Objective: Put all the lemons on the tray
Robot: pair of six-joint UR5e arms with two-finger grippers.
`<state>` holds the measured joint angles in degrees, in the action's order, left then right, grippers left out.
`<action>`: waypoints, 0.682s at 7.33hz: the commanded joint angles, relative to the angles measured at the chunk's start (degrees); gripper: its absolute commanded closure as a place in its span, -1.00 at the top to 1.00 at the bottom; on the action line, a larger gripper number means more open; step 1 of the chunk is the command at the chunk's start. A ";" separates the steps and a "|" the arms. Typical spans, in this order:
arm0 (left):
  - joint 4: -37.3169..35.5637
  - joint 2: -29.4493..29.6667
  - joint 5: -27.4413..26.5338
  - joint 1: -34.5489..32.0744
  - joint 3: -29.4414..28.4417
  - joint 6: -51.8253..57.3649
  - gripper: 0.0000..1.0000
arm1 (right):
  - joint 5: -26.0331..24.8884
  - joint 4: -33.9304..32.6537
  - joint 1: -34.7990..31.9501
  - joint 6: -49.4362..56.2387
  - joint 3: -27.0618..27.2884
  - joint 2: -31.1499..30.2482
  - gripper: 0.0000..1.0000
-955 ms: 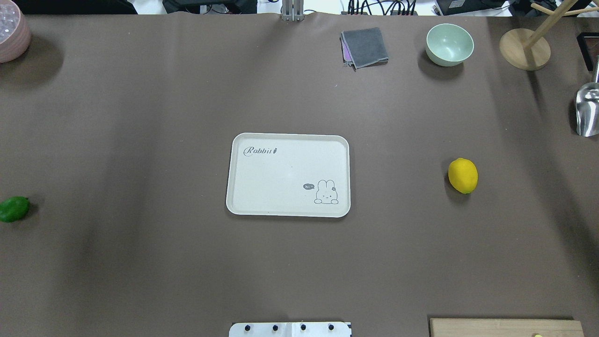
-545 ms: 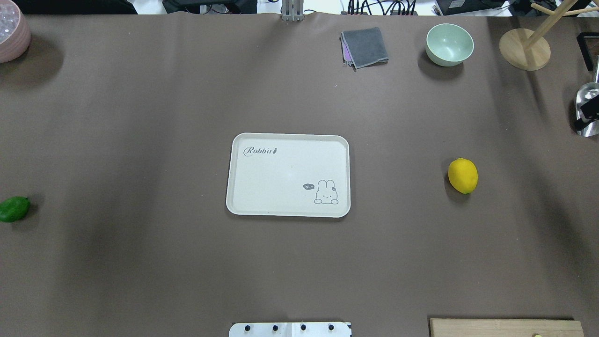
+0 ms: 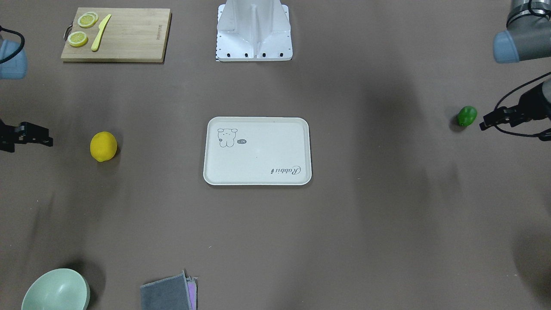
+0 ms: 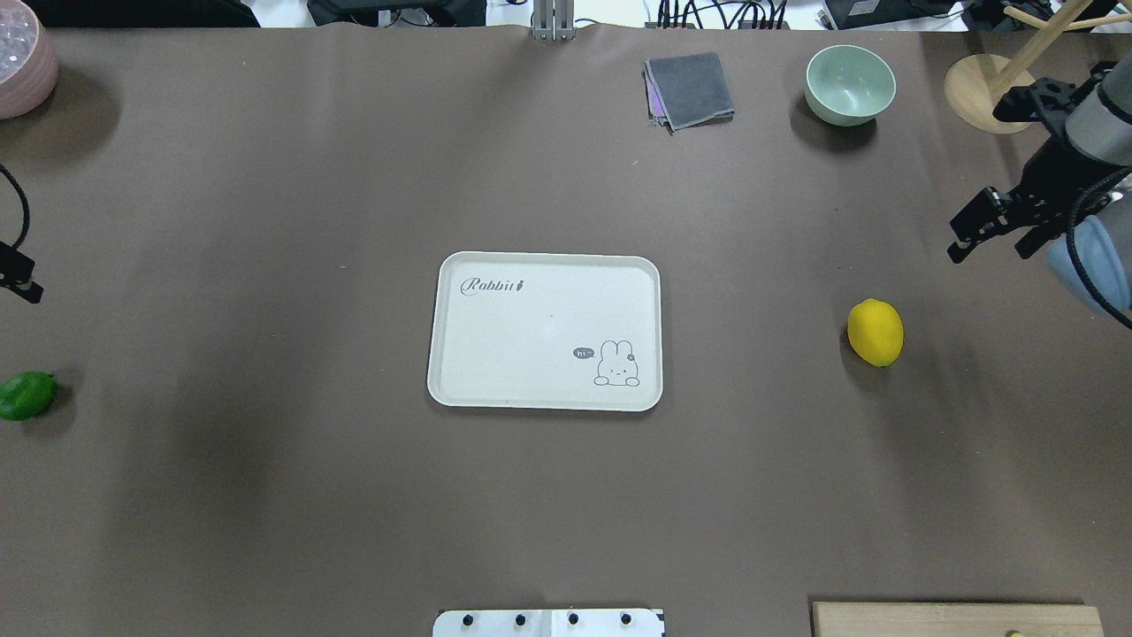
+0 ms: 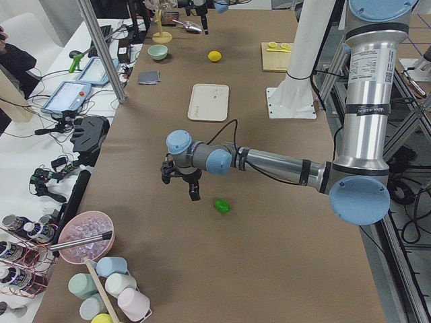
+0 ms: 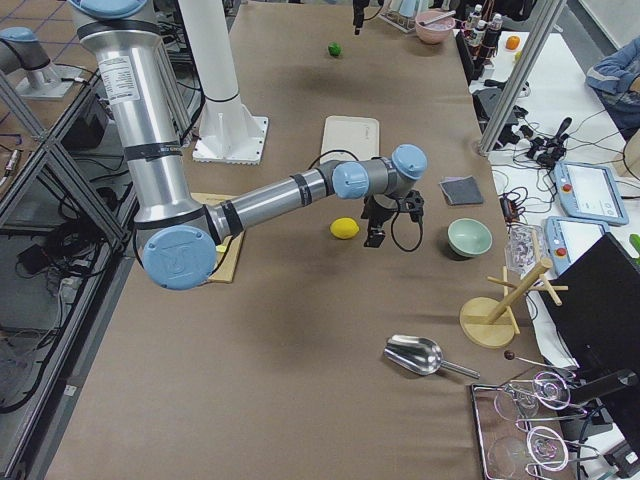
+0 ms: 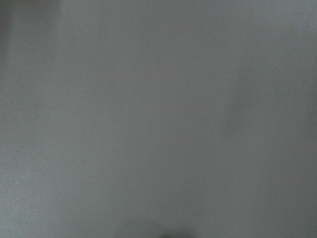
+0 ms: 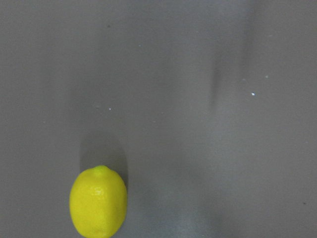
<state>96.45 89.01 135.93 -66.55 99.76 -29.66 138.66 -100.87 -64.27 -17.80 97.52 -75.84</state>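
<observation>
Plainly, neither set of fingers has hold of anything. The right gripper (image 4: 990,249) hangs with its two black fingers spread apart and nothing between them, above the brown table (image 4: 265,221) and near the yellow lemon (image 4: 875,333), on its far side and out toward the table's end; the right wrist view catches that fruit at its lower left, lying on its side with nothing touching it. The left gripper (image 5: 180,188) likewise stands spread and empty near the green lemon (image 5: 221,205), clear of it, and its own wrist view shows only bare table cover. Between the two, well apart from either fruit, the cream tray (image 4: 531,327) sits at the middle of the table with nothing on it. On the wooden cutting board (image 3: 129,34) at the robot's near edge lie the lemon slices (image 3: 78,38), which I take to be no part of the job. By my reading nothing of the task is done yet: both arms look to be at the approach, and each lemon remains to be grasped, carried inward and set down on the tray.
</observation>
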 commanded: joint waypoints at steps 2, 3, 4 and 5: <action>13.89 -10.23 -0.58 8.00 2.03 0.74 0.96 | -1.73 -0.03 5.20 -0.39 -3.20 3.77 0.99; 14.12 -10.43 -0.93 8.62 1.75 1.79 0.96 | -1.81 -0.03 6.16 -0.39 -3.47 3.77 0.98; 13.94 -10.43 -2.76 9.07 1.66 5.80 0.96 | -1.82 0.05 7.39 -0.39 -4.26 4.38 0.98; 13.77 -10.87 -4.69 9.16 1.58 10.19 0.96 | -1.82 0.05 8.88 -0.30 -5.57 5.17 0.98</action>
<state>110.10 78.67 133.39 -57.79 101.49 -24.34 136.88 -100.84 -57.12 -18.18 93.33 -71.53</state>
